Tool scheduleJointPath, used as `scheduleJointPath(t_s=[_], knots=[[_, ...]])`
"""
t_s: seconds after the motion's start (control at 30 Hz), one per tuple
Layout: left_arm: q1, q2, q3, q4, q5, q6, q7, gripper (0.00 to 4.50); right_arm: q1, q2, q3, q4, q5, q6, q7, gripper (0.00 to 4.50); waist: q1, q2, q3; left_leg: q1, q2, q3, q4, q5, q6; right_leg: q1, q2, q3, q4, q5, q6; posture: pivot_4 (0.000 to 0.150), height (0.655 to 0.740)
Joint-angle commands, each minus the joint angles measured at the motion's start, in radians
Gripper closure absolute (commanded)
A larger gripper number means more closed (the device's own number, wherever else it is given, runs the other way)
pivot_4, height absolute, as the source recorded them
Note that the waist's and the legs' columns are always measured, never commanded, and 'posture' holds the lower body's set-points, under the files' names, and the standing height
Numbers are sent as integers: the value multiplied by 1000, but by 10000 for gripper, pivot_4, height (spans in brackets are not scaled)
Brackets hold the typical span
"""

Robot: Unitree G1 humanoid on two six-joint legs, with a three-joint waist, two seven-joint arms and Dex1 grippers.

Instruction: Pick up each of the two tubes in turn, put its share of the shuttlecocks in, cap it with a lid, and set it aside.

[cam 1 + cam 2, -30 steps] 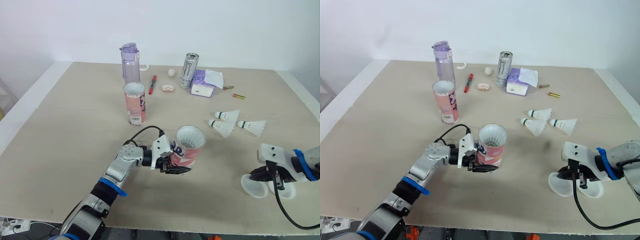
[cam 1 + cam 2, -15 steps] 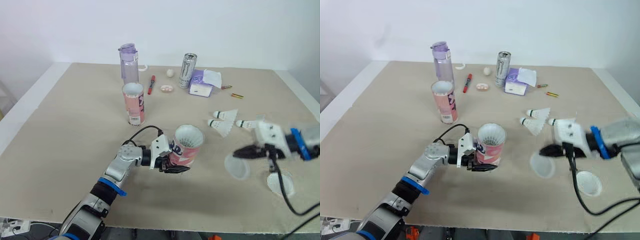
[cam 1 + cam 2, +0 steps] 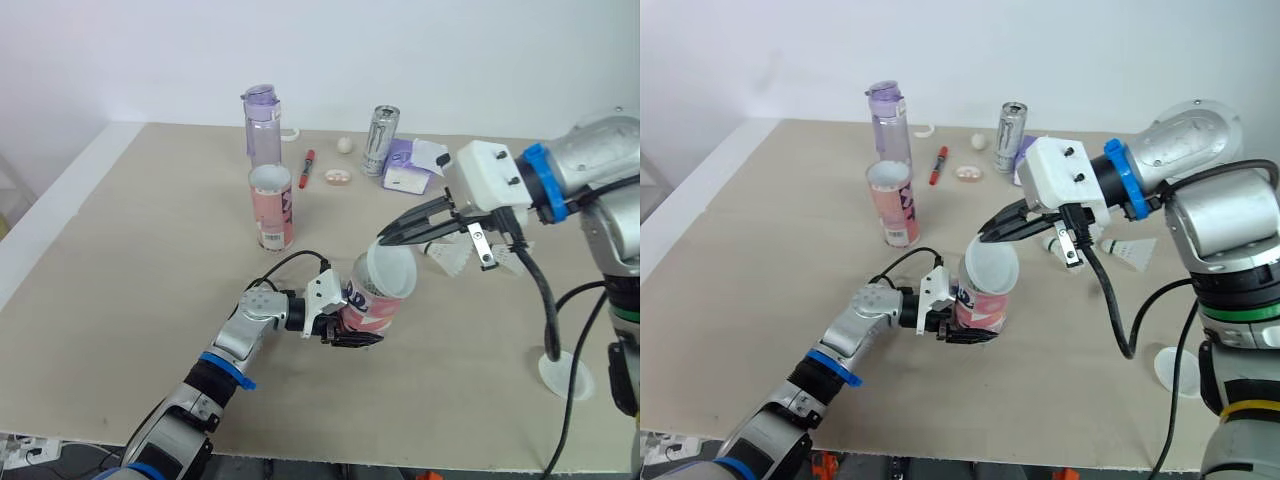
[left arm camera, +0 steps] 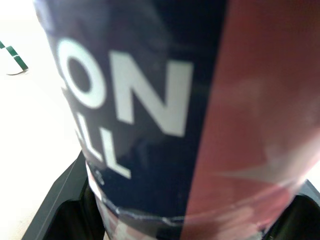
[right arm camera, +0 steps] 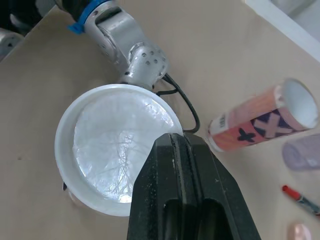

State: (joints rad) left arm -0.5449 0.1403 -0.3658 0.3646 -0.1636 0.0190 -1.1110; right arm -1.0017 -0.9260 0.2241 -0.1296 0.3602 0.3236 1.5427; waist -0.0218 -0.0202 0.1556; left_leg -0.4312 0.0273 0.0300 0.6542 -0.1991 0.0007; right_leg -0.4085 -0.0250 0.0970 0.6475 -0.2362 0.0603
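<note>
Right end effector (image 3: 382, 239): fingers pressed together on the rim of a lid (image 3: 392, 268), which I see lying over the mouth of the held tube (image 3: 370, 307).
Left end effector (image 3: 348, 333): clamped around that tube's lower part.
Tabletop (image 3: 130, 260): beige, with a white wall (image 3: 420, 50) behind.
Second tube (image 3: 270, 207): upright and open-mouthed, well behind the held one.
Held tube axis: tilted, mouth up, leaning towards my right arm; contents hidden.
Spare lid (image 3: 566, 375): flat near the tabletop's right edge.
</note>
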Motion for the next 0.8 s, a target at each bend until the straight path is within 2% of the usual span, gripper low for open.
scheduleJointPath(t_s=[0.03, 0.47, 0.8], knots=[[20, 21, -9, 24, 38, 15, 23, 13670, -30, 18, 17, 32, -42, -67, 33, 44169, -1, 0, 0, 1, 0, 0, 0, 0, 0, 0, 0, 0, 0, 0, 0, 1500, 7400], [30, 30, -8, 15, 38, 24, 32, 13670, -27, 40, 53, 96, -111, -183, 71, 44169, -1, 0, 0, 1, 1, 1, 1, 0, 0, 0, 1, -2, 1, 0, 0, 1500, 7400], [33, 27, -7, 11, 36, 28, 41, 13670, -6, 35, 85, 83, -105, -209, 72, 44169, -1, 0, 0, 1, 1, 1, 0, 0, 0, 0, 1, -1, 1, 0, 0, 1500, 7400]])
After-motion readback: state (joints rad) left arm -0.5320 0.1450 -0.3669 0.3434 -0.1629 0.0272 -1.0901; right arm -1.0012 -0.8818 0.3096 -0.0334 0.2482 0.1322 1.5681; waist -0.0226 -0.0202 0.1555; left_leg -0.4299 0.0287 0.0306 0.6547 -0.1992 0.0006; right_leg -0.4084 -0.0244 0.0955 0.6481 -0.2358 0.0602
